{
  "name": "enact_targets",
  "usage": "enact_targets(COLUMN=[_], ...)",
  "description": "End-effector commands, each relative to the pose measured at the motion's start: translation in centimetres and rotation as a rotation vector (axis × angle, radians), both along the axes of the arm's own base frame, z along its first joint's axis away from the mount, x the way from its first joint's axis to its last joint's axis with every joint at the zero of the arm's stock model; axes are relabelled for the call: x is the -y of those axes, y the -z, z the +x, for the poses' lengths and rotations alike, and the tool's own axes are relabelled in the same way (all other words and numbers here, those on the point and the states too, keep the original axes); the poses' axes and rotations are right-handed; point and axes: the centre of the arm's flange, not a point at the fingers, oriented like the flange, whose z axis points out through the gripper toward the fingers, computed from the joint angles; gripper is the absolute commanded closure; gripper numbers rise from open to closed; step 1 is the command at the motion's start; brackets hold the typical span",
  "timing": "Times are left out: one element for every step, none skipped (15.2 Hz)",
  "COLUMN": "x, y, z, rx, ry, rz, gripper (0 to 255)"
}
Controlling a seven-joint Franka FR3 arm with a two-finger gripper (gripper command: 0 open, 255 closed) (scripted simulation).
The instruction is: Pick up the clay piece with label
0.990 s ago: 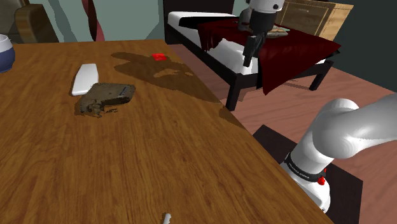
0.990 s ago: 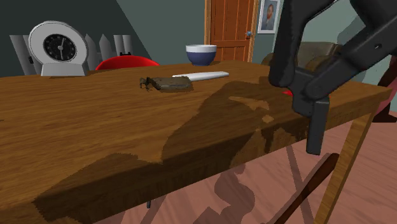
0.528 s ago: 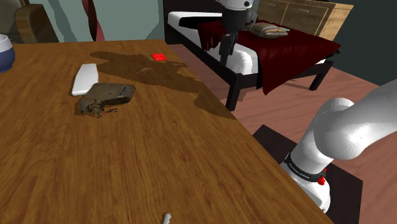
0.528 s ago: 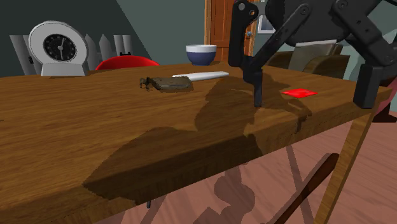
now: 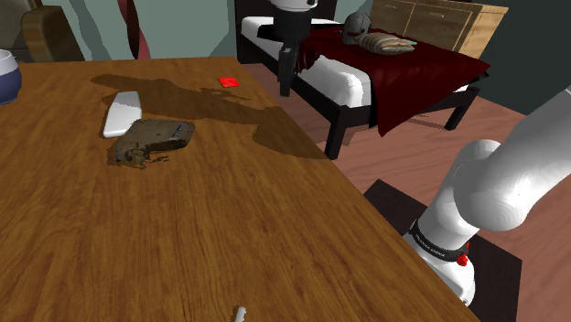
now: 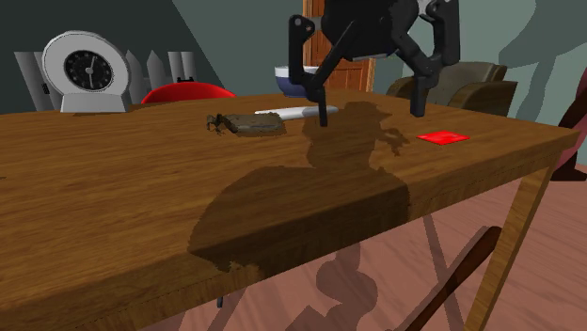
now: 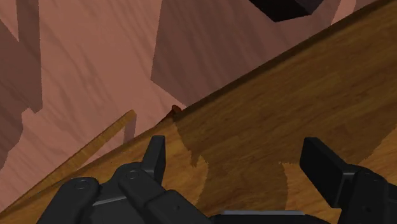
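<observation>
approach step: the gripper [image 7: 235,145] hung spread and empty, well apart from the brown clay piece [image 5: 154,137]; next it probably needed centring above it, then lowering.

Wooden table [image 5: 229,210], plain top. Brown piece [image 5: 151,139] lies flat on it. White slab [image 5: 121,112] lies just beside that piece. Red square [image 5: 228,81], blue-and-white bowl [image 5: 7,75] and small white item [image 5: 240,314] lie well apart from it.
</observation>
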Motion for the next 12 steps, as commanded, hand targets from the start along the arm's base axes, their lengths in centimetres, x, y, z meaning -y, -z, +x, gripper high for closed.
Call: enact_targets(x=[-2.5,-3.8,-5.0,-6.3,-7.6,-8.9,-10.2,-11.4,-12.7,-14.0,-15.3,-16.6], y=[0.2,0.2,0.2,0.2,0.3,0.3,0.3,0.3,0.3,0.4,0.4,0.4], z=[1.0,1.4,1.7,2.0,2.3,2.5,2.7,2.9,3.0,3.1,3.1,3.1], rx=[0.001,0.001,0.001,0.001,0.001,0.002,0.002,0.002,0.002,0.003,0.003,0.003], ry=[-0.061,-0.091,-0.12,-0.15,-0.179,-0.209,-0.238,-0.268,-0.297,-0.327,-0.356,-0.386], rz=[-0.004,-0.006,-0.009,-0.011,-0.013,-0.016,-0.018,-0.02,-0.023,-0.025,-0.027,-0.03], gripper=[0,0,0,0,0,0,0,0,0,0,0,0])
